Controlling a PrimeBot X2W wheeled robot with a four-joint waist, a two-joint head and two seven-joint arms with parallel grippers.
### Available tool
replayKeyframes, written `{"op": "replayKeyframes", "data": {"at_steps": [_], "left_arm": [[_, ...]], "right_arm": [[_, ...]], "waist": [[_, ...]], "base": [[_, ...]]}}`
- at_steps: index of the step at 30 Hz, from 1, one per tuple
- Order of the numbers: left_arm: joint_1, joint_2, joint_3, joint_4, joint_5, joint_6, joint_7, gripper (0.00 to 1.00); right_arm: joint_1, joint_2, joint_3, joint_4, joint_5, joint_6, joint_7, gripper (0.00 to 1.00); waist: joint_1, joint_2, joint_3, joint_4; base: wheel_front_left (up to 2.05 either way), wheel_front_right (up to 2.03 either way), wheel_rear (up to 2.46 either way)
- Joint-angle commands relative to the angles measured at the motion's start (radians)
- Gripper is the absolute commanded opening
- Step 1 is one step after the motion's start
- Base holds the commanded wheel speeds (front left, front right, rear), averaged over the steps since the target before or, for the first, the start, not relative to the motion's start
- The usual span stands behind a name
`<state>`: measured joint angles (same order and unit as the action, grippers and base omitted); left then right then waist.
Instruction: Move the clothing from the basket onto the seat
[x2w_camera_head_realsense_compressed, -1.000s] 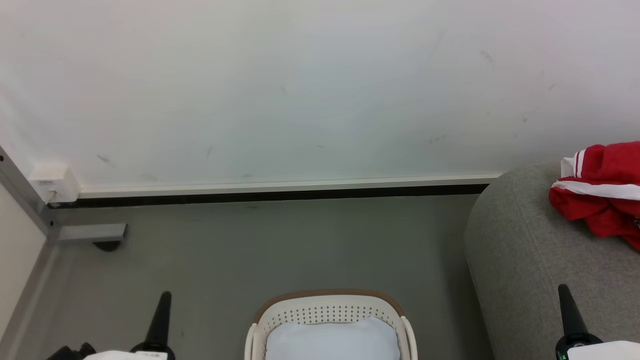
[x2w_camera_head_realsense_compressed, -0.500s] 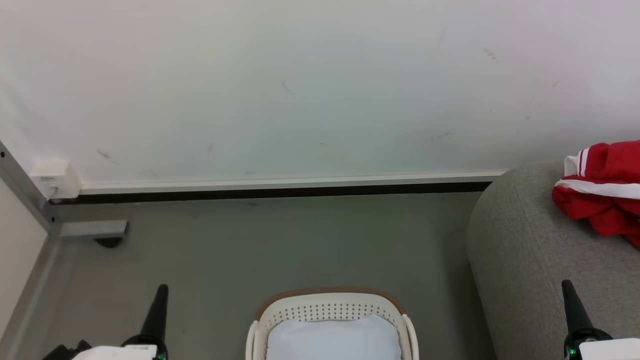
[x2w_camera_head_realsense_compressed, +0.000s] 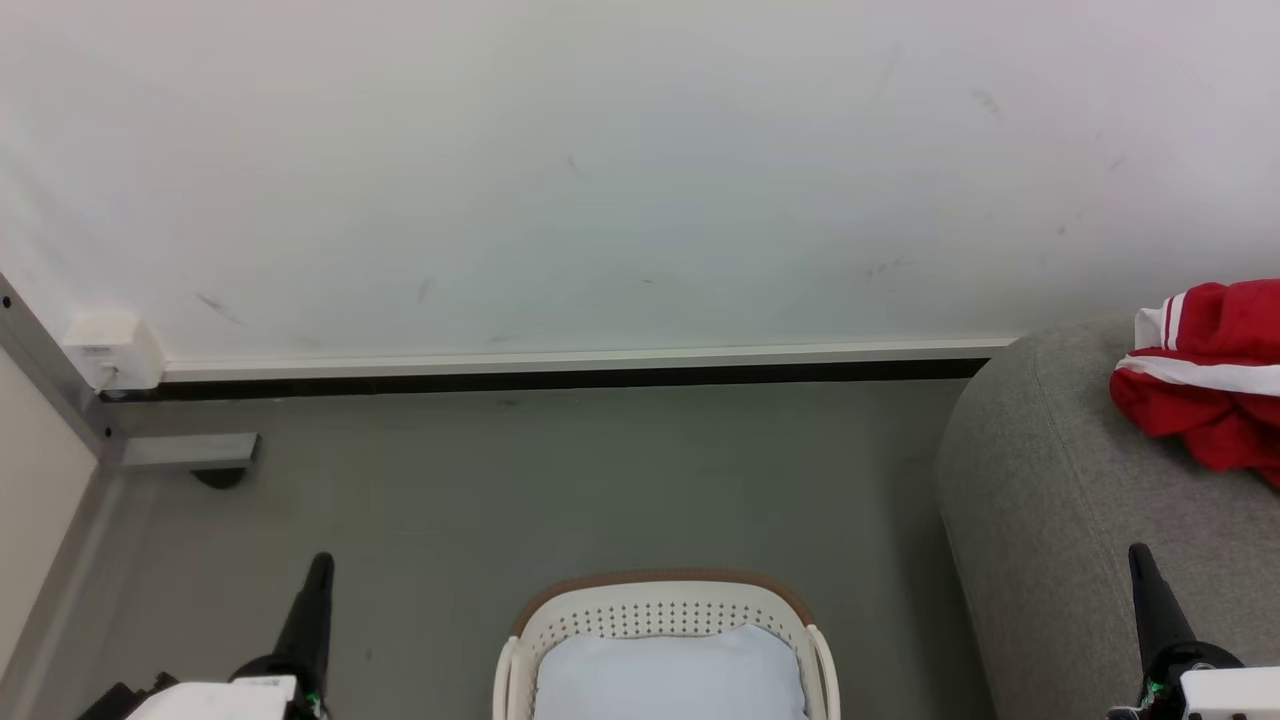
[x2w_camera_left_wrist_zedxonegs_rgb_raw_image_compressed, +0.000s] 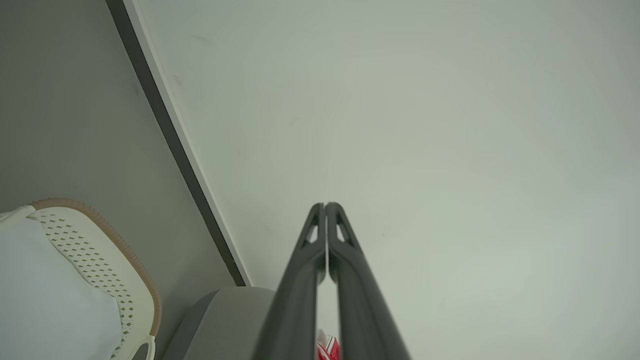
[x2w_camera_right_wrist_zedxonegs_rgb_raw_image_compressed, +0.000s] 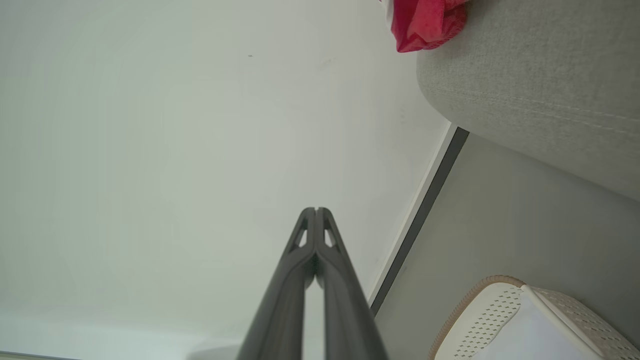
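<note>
red jersey (x2w_camera_head_realsense_compressed: 1205, 400) on sofa (x2w_camera_head_realsense_compressed: 1050, 520) | left gripper (x2w_camera_head_realsense_compressed: 321, 563), right gripper (x2w_camera_head_realsense_compressed: 1140, 556) clenched, empty | risk: grabbing pale cloth (x2w_camera_head_realsense_compressed: 668, 675) in basket (x2w_camera_head_realsense_compressed: 660, 581) by mistake

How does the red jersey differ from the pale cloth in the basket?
Colour: the red jersey is bright red with white stripes, while the pale cloth is plain blue-white.
Place: the jersey lies on the grey sofa, while the cloth sits inside the white basket.
Pose: the jersey is bunched and crumpled, while the cloth looks smooth.
Both are soft fabric.
</note>
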<state>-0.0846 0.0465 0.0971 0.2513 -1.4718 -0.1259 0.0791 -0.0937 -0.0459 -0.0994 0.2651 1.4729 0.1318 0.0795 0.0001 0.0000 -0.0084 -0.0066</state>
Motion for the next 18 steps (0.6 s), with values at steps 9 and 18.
{"op": "replayKeyframes", "data": {"at_steps": [9,18], "left_arm": [[-0.021,0.006,0.014,-0.007,-0.084,-0.007,0.022,0.0],[-0.029,0.007,0.02,-0.007,-0.144,-0.008,0.037,0.0]], "right_arm": [[-0.016,-0.007,-0.011,-0.017,0.08,-0.002,0.022,0.0],[-0.021,-0.007,-0.018,-0.025,0.14,-0.002,0.036,0.0]], "waist": [[-0.0001,0.0,0.006,0.003],[-0.0001,0.0,0.011,0.006]], "base": [[0.0,0.0,0.0],[0.0,0.0,0.0]]}}
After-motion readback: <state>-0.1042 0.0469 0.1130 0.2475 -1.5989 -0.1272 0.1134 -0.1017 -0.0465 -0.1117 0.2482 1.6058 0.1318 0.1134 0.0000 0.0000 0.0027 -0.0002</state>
